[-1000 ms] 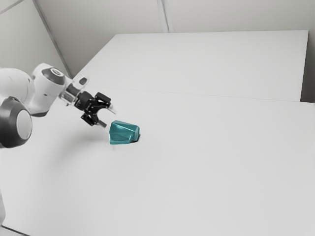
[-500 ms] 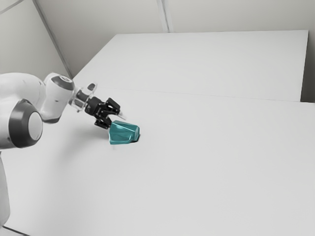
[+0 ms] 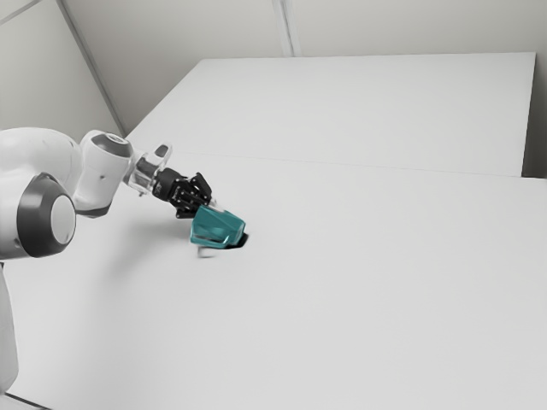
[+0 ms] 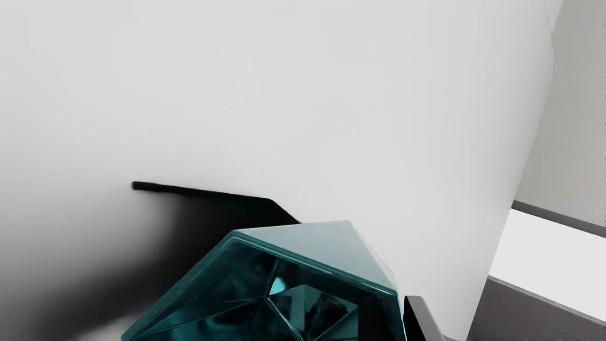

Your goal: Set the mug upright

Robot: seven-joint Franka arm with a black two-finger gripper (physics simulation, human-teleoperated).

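My end effector (image 3: 207, 210) grips the tilted mug (image 3: 219, 230) by its wall; righting seems in hand, next needing its mouth turned upward.

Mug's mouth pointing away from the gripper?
No, the wrist view looks into the hollow of the mug, so its mouth faces back toward the gripper.

The end effector (image 3: 208, 208) straddles the mug's rim (image 4: 396, 294) over the table (image 3: 367, 282).

No writing can be read
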